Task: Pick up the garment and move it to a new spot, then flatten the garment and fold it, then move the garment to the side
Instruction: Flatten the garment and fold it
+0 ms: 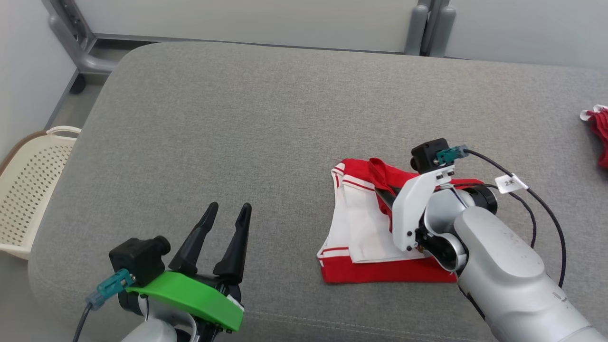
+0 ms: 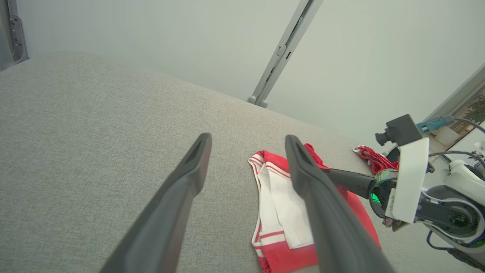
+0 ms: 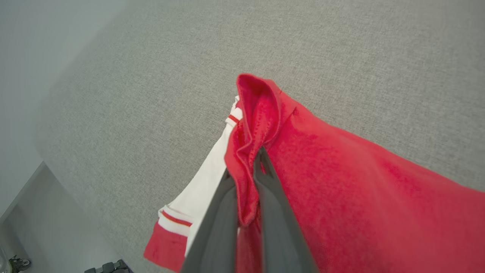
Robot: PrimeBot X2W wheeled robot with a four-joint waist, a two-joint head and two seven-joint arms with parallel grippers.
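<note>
The garment (image 1: 363, 228) lies folded into a small red and white bundle on the grey cushioned surface (image 1: 237, 118), right of centre. My right gripper (image 1: 384, 195) reaches in from the right and is shut on a raised red fold along the bundle's upper edge. In the right wrist view the red cloth (image 3: 341, 182) is pinched between the right gripper (image 3: 250, 167) tips, with a white striped sleeve panel below. My left gripper (image 1: 230, 206) hovers open and empty near the front edge, well left of the garment (image 2: 280, 197). The left gripper (image 2: 248, 138) fingers stand wide apart.
A smaller red cloth (image 1: 599, 128) lies at the far right edge of the cushion, also seen as the red cloth (image 2: 375, 159). A cream perforated basket (image 1: 33, 199) stands on the floor at the left. Grey metal frame legs (image 1: 80, 52) rise behind.
</note>
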